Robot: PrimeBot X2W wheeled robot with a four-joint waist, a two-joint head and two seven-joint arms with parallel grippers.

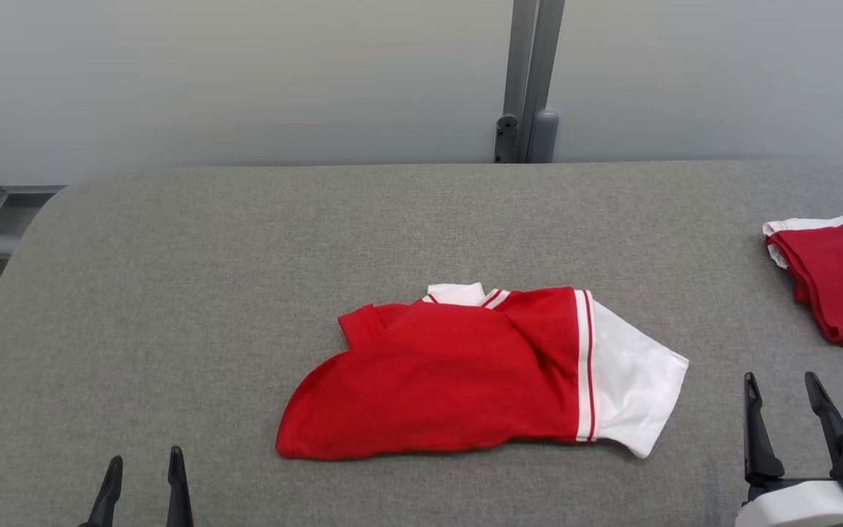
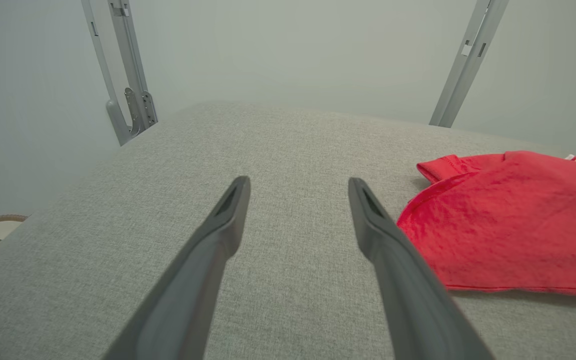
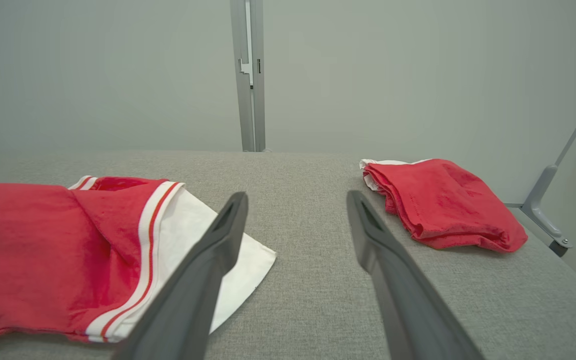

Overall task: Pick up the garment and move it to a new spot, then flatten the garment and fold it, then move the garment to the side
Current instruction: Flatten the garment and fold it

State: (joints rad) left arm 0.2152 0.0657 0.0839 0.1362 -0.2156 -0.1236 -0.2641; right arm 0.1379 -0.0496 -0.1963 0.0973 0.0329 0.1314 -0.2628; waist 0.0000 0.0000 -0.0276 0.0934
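Garment (image 1: 458, 377) lies bunched at the middle of the grey padded table (image 1: 173, 293), one white sleeve splayed toward the right gripper (image 1: 780, 376). The first pick-up appears not yet begun; it calls for reaching in to pinch a cloth edge. Both arms sit low at the near edge, fingers pointing forward, jaws spread and empty, the left gripper (image 1: 145, 455) well apart from the cloth.
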